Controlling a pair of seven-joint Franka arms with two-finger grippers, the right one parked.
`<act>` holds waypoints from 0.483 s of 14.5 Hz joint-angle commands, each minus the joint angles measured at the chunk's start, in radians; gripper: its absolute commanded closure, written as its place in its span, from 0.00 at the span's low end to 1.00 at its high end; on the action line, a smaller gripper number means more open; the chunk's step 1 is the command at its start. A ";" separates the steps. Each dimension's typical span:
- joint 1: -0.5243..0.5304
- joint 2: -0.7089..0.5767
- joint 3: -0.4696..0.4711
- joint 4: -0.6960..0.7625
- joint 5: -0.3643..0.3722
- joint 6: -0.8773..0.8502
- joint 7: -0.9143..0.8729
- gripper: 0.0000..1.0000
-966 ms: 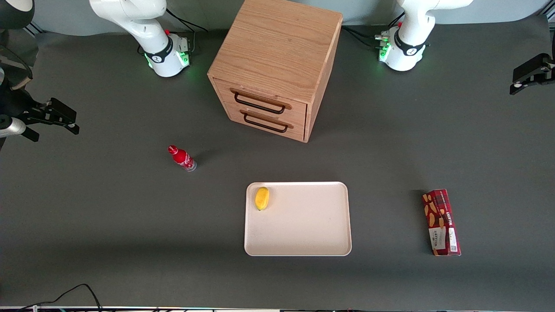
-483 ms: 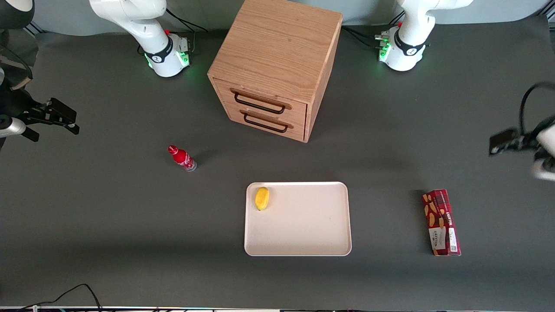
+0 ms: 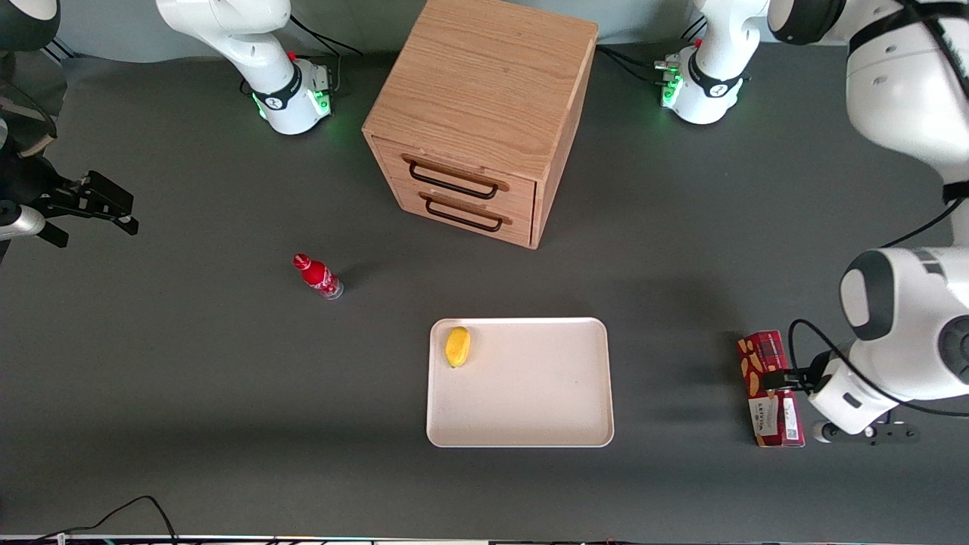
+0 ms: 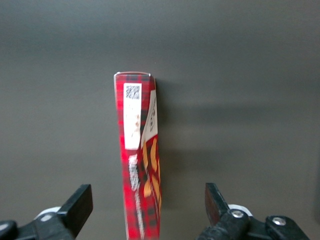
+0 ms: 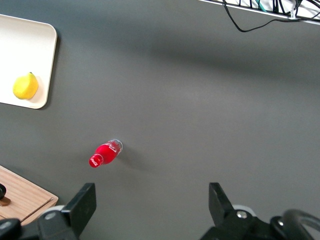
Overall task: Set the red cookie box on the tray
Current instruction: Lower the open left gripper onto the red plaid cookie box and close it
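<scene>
My gripper (image 4: 145, 210) hangs spread wide, astride the red cookie box (image 3: 770, 386), which lies on the table toward my working end. Nothing grasped, so lift and carry remain. The tray (image 3: 530, 424) waits well apart, holding only a lemon (image 3: 457, 346).

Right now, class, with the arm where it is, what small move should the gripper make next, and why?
Probably lower straight down and close. The gripper is open above the red cookie box, one finger on each side of it, not yet touching. The box lies on the table, apart from the tray, so it must be grasped before it can be carried over.
</scene>
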 commanded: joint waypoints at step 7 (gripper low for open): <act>0.004 0.115 0.011 -0.061 0.037 0.145 -0.003 0.31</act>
